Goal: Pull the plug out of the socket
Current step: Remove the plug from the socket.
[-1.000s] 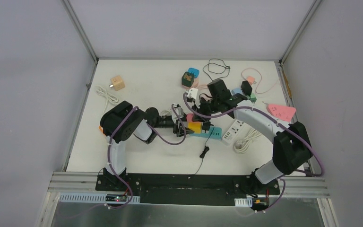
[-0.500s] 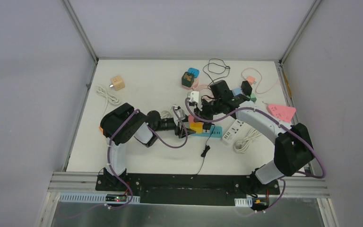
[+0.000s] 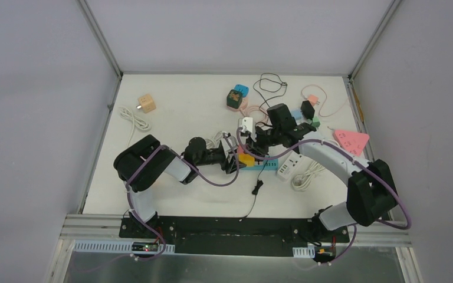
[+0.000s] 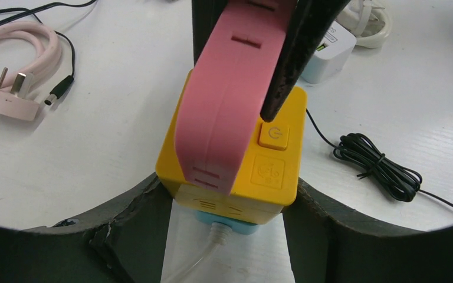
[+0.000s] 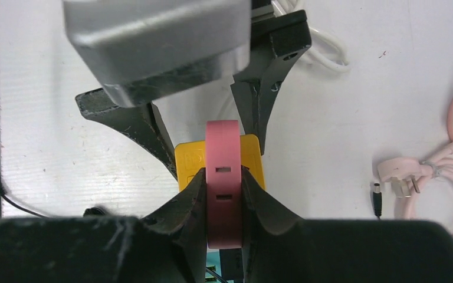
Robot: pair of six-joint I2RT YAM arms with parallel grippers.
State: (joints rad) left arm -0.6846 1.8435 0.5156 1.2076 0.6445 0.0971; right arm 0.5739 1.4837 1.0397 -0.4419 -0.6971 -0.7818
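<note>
Plug: pink plug (image 4: 230, 100), flat-sided with a rounded end and small slots, pinched between the fingers of the right gripper (image 5: 223, 183). It sits on top of the socket, not yet parted from it.
Socket: yellow block (image 4: 271, 171) with a power button, directly under the right gripper and between the fingers of the left gripper (image 4: 227, 187).
Right gripper: closed on the plug, one finger on each flat face.
Left gripper: closed on the yellow block, fingers against two opposite sides, low down near its base.
Beneath the left gripper: pale blue base (image 4: 236, 227) under the block, with a white cable (image 4: 211, 244) running out of it toward the wrist.
Beyond the left gripper: black cord (image 4: 377, 168) to one side, pink lead (image 4: 12, 97) to the other, both apart from the block.
Handling, judged: plug looks like smooth rigid plastic, and light. Pins likely hold by friction, so expect a stiff release, then a sudden give. Faces may be slick, and a pinch close to the block should slip less.
Hold, judged: block looks light and would lift with the plug unless braced, so the left grip on its sides looks well placed. Pull straight away from the socket face, no twisting.
</note>
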